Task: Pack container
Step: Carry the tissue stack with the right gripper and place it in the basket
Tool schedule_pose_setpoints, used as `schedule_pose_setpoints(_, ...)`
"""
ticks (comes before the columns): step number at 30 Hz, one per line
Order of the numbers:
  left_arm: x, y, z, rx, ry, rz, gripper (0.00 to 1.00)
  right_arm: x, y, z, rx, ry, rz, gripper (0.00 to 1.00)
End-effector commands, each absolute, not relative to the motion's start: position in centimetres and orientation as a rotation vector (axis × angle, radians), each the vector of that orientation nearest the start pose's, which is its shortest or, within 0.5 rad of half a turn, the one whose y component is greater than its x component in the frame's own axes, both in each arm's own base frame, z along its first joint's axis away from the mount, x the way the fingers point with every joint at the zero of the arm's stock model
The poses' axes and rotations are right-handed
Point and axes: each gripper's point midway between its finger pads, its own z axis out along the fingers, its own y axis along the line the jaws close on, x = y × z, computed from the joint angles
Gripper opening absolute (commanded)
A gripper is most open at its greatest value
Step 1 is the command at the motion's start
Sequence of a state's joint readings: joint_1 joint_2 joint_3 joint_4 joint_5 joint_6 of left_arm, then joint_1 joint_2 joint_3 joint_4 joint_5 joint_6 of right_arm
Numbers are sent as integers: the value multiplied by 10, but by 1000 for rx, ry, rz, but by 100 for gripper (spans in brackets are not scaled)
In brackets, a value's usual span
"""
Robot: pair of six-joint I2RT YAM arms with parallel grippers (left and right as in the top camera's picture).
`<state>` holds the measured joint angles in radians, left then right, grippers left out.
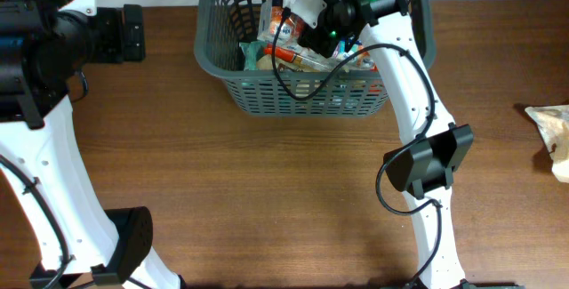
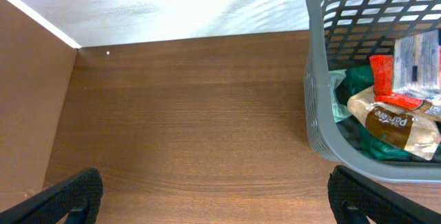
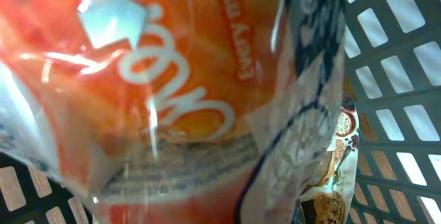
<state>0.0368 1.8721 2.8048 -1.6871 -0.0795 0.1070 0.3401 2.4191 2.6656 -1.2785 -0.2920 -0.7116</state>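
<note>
item: container (image 1: 222,65). large dark grey basket with lattice sides, solid rim and flat base. stands on the tabletop (image 1: 267,191), around and below the right hand (image 1: 302,12) and just to the right of the left hand (image 2: 213,200).
contents: a loose heap of packets, among them a clear brown-labelled packet (image 2: 394,122) and a red packet (image 2: 383,79).
right hand: inside the rim. an orange packet (image 3: 172,86) fills its camera, pressed close. the fingers are hidden, so whether it grips cannot be told.
left hand: spread wide, holding nothing, high over bare tabletop.
hazards, as judged:
- the orange packet, let go on the uneven heap, may slide or end up propped against the lattice wall.
- the arm's black cable (image 1: 277,62) loops over the contents and could snag one and drag it out as the arm lifts.
- one pale packet (image 1: 551,133) lies well off to the right of the right hand, at the tabletop's edge, and is easy to overlook.
</note>
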Motion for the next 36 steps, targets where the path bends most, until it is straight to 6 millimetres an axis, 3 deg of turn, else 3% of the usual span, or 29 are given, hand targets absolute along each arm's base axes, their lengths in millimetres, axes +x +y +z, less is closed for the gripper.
schedule_pose_setpoints(1, 373, 29, 431, 21, 2325, 165, 99, 512, 238, 219, -1350, 2124, 240, 43)
schedule_pose_setpoints(8, 373, 29, 431, 21, 2325, 165, 99, 514, 220, 297, -1186, 2040, 86, 53)
schedule_pose_setpoints(13, 373, 29, 431, 21, 2325, 165, 99, 488, 197, 413, -952, 1873, 9, 64)
schedule_pose_setpoints(16, 373, 29, 431, 21, 2325, 165, 99, 465, 174, 467, -820, 1798, -62, 66)
schedule_pose_setpoints(19, 373, 29, 431, 21, 2325, 165, 99, 446, 140, 502, -657, 1783, -178, 66)
schedule_pose_setpoints(23, 373, 29, 431, 21, 2325, 165, 99, 429, 95, 519, -501, 1814, -353, 66)
schedule_pose_setpoints(26, 373, 29, 431, 21, 2325, 165, 99, 426, 63, 521, -392, 1850, -414, 66)
schedule_pose_setpoints(29, 373, 29, 431, 21, 2325, 165, 99, 432, 8, 516, -166, 1902, -422, 66)
schedule_pose_setpoints(32, 373, 29, 431, 21, 2325, 165, 99, 440, -47, 504, 22, 1945, -414, 66)
schedule_pose_setpoints(33, 373, 29, 431, 21, 2325, 165, 99, 445, -75, 492, 94, 1975, -395, 66)
schedule_pose_setpoints(36, 373, 29, 431, 21, 2325, 165, 99, 451, -124, 462, 181, 2047, -394, 66)
